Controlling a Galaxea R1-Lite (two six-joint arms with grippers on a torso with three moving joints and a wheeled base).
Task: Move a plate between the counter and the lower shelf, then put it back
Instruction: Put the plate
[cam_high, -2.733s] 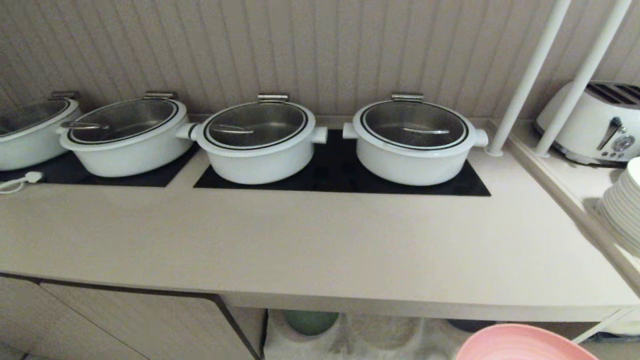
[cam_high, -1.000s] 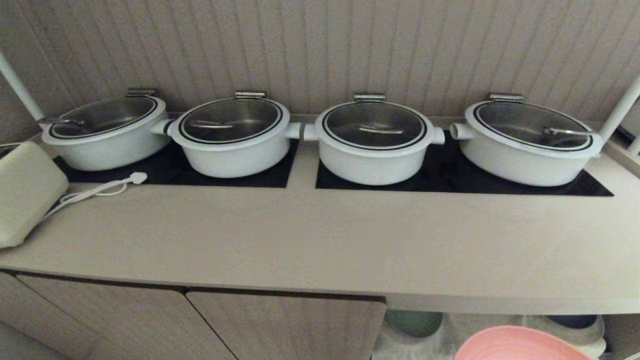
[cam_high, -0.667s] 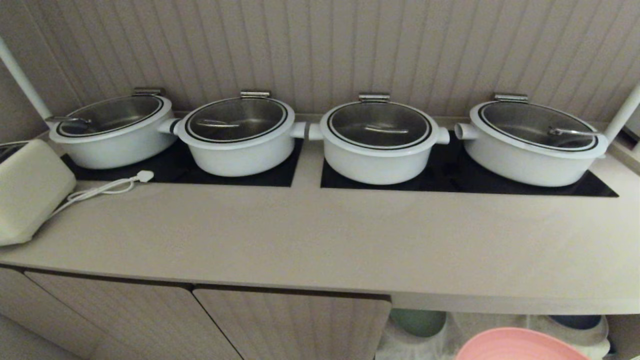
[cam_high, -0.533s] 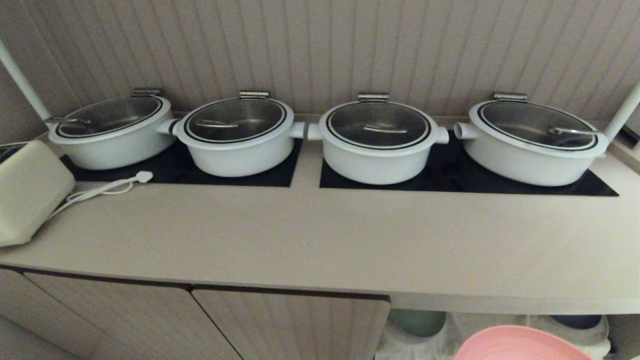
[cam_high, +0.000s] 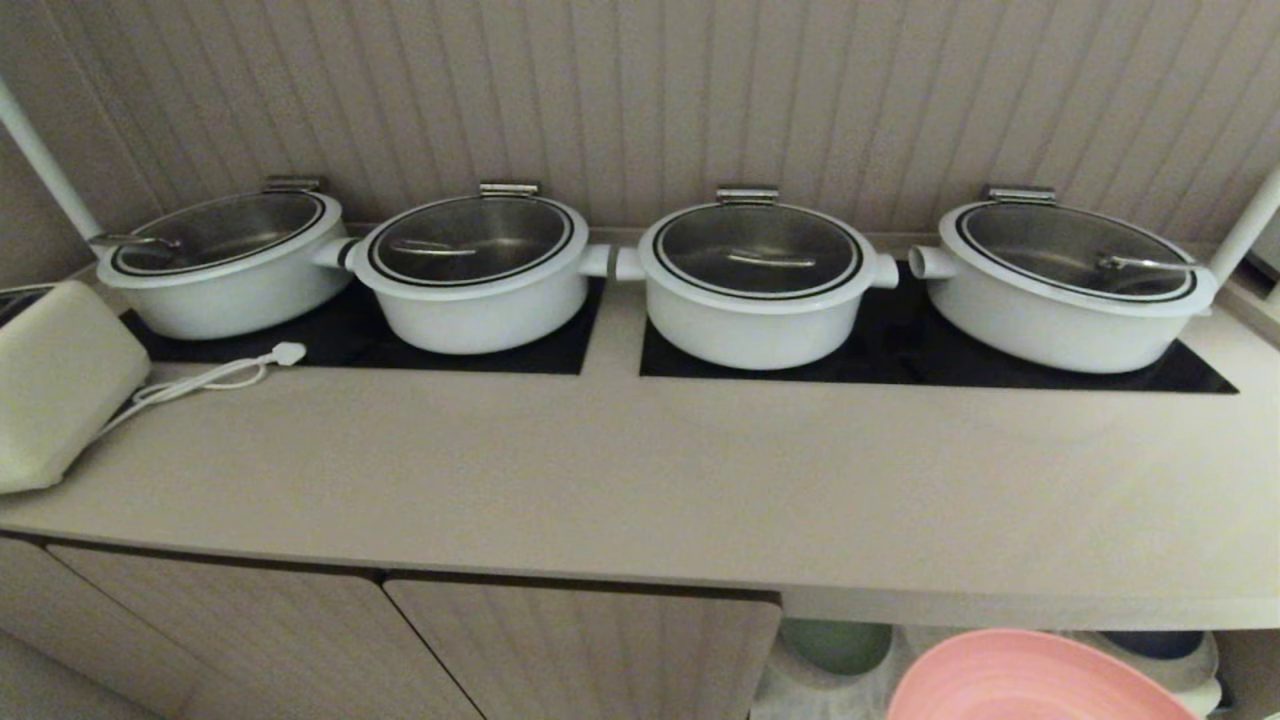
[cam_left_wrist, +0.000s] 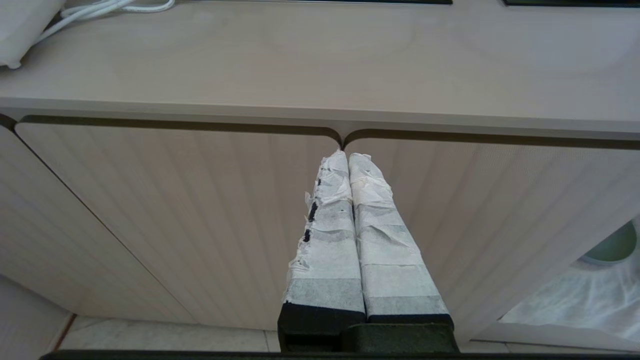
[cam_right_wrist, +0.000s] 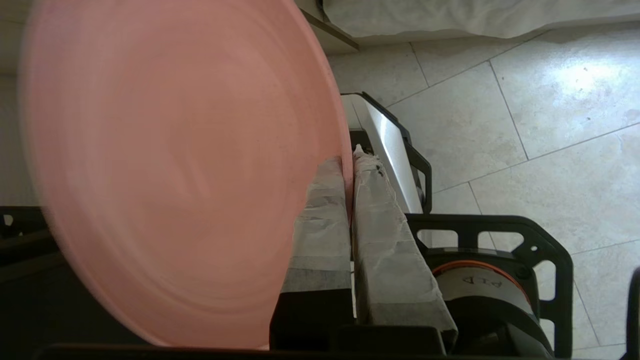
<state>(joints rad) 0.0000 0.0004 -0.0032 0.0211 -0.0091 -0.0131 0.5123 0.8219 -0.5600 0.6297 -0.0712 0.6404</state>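
Showing the scene from the head view, the frame took in the counter (cam_high: 640, 480), a long beige slab with two black hob panels (cam_high: 900, 350) set into its back half. Four white pots (cam_high: 755, 275) with glass lids stood in a row on the panels, before a ribbed beige wall. A cream appliance (cam_high: 55, 385) sat at the counter's left end, its white cable and plug (cam_high: 230, 372) lying on the slab beside it. Below the front edge were closed cabinet doors (cam_high: 560, 650) on the left and the lower shelf (cam_high: 1235, 660) on the right, where a green plate (cam_high: 835, 643) rested on a white wrinkled cloth (cam_high: 800, 685).

The pink plate (cam_high: 1035, 680) was in the air in front of the shelf opening, below the counter edge and touching neither surface. In the right wrist view, the right gripper (cam_right_wrist: 350, 165) was clamped on the plate's rim, one tape-wrapped finger (cam_right_wrist: 385, 235) on each face, with the plate standing on edge above a tiled floor (cam_right_wrist: 525, 100) and part of the robot's base (cam_right_wrist: 500, 270).

The left gripper (cam_left_wrist: 348, 156) hung idle before the cabinet doors, its two wrapped fingers pressed together and holding nothing; the seam between two doors lay just beyond its tips.
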